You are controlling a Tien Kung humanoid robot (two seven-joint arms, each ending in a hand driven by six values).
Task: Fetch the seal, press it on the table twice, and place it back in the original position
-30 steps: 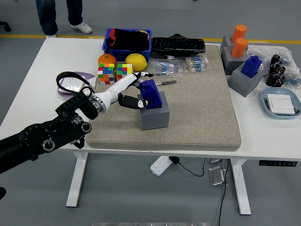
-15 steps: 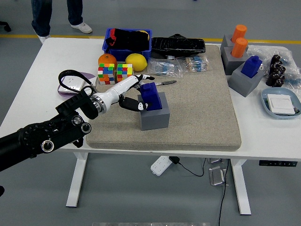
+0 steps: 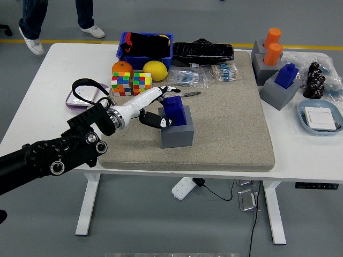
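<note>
Fingers [image 3: 163, 122] of the left hand [image 3: 151, 107] are wrapped around the blue seal [image 3: 173, 111], thumb on the near side and the white ones over its top and far side, so it's a proper grip. That seal sits in the grey holder [image 3: 176, 131] just right of and under the fingers, on the beige mat [image 3: 225, 128] that covers the middle of the white desk [image 3: 48, 80]. Can't tell if it's seated all the way down in there.

Going left to right from the fingers: well off to the left lies a purple pad with a black cable [image 3: 83, 93]. Just beyond the fingers sit 2 puzzle cubes [image 3: 131, 83], with an orange [image 3: 122, 68] and a lemon [image 3: 155, 70] behind them, and a blue bin [image 3: 144, 47] further back. A pen [image 3: 188, 94] lies just past the fingertips. Far to the right stand more grey holders, with 2 orange seals [image 3: 272, 45] and another blue seal [image 3: 286, 75], then a light blue tray [image 3: 320, 118] by the desk's right edge.

Someone's legs [image 3: 32, 21] show at the far left, beyond the desk.
</note>
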